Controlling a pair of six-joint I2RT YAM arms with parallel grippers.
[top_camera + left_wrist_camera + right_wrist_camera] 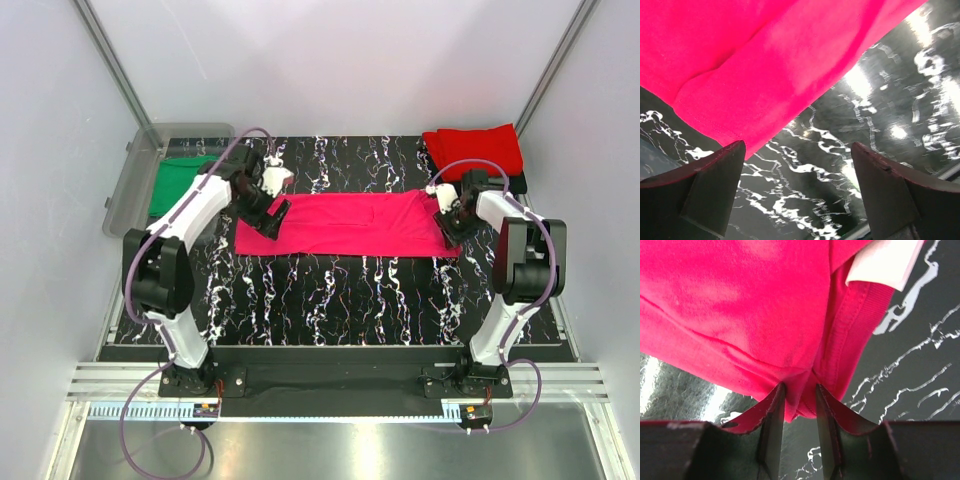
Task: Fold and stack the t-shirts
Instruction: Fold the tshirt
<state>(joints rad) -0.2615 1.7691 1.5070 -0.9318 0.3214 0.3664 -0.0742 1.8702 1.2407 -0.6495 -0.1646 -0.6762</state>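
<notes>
The magenta-pink t-shirt (350,225) lies folded into a long band across the middle of the marbled table. My right gripper (447,216) is at its right end, part open around a pinch of cloth (800,400) beside the collar, close to the white neck label (885,260). My left gripper (272,216) hovers at the shirt's left end. Its jaws stand wide open with only table between them (797,165), and the shirt's edge (740,125) lies just beyond the left fingertip. A folded red t-shirt (472,150) sits at the back right. A green t-shirt (175,185) lies in the bin.
A clear plastic bin (120,200) stands at the table's left edge, holding the green shirt. The black marbled tabletop (340,300) shows in front of the pink shirt. Metal frame posts and white walls close in the sides.
</notes>
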